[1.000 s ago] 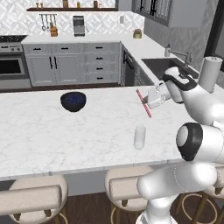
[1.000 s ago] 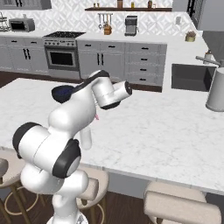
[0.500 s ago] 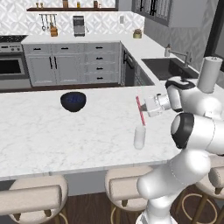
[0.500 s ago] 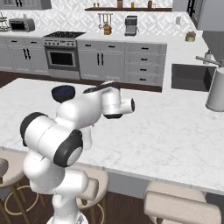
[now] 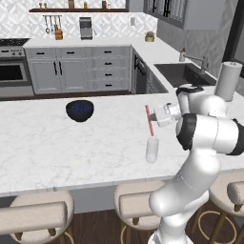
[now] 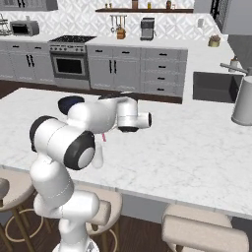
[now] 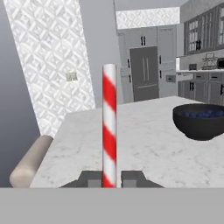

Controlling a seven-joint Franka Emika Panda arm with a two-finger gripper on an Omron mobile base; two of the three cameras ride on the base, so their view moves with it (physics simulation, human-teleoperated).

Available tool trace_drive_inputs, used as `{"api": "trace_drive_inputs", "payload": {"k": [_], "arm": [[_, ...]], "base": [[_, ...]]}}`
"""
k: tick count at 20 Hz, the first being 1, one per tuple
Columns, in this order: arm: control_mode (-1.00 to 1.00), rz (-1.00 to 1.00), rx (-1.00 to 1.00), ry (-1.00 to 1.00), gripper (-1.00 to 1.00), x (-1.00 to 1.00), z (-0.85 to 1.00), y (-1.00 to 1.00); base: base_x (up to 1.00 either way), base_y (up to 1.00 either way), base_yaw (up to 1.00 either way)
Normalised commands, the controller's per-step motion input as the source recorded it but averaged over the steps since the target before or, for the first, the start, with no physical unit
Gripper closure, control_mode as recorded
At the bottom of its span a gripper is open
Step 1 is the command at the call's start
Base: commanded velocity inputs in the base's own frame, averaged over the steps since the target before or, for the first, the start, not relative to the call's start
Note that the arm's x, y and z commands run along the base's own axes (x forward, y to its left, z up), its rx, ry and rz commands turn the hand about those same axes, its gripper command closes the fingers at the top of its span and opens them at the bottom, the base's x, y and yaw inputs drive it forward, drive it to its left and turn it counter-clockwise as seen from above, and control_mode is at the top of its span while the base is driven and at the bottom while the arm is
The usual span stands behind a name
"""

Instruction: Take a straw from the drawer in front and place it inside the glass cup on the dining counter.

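So counting it up: one straw [image 5: 150,120], one glass cup [image 5: 152,149], one dark blue bowl [image 5: 79,110], all on or over the same white marble dining surface [image 5: 57,147]. The hand [image 5: 155,116] is clamped tight on the straw; in the hand view you can see the two fingertips [image 7: 90,179] pinching the middle of the red and white striped stick [image 7: 109,124], which runs straight up the middle of that picture. From the left base view the straw hangs nearly upright, slightly tilted, with its lower end just above the cup's rim, not inside it as far as I can tell. The cup stands upright near the front edge of the surface and looks empty. The bowl sits well apart from the cup, further back and to the left; in the hand view there's something dark bluish inside it [image 7: 199,120], can't tell what. Three beige stools [image 5: 35,214] line the front edge in the left base view. In the right base view the arm covers only the left edge of the cup, just a bit of pink straw [image 6: 104,137] peeks out
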Motion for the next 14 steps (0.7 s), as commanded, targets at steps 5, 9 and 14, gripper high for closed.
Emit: {"api": "trace_drive_inputs", "payload": {"k": [5, 9, 14], "arm": [[-1.00, 0.00, 0.00, 0.02, 1.00, 0.08, -0.24, 0.24], [-1.00, 0.00, 0.00, 0.01, 1.00, 0.08, -0.25, 0.11], [-1.00, 0.00, 0.00, 0.00, 1.00, 0.27, -0.26, 0.00]], "base": [[0.00, 0.00, 0.00], [0.00, 0.00, 0.00], [0.00, 0.00, 0.00]]}}
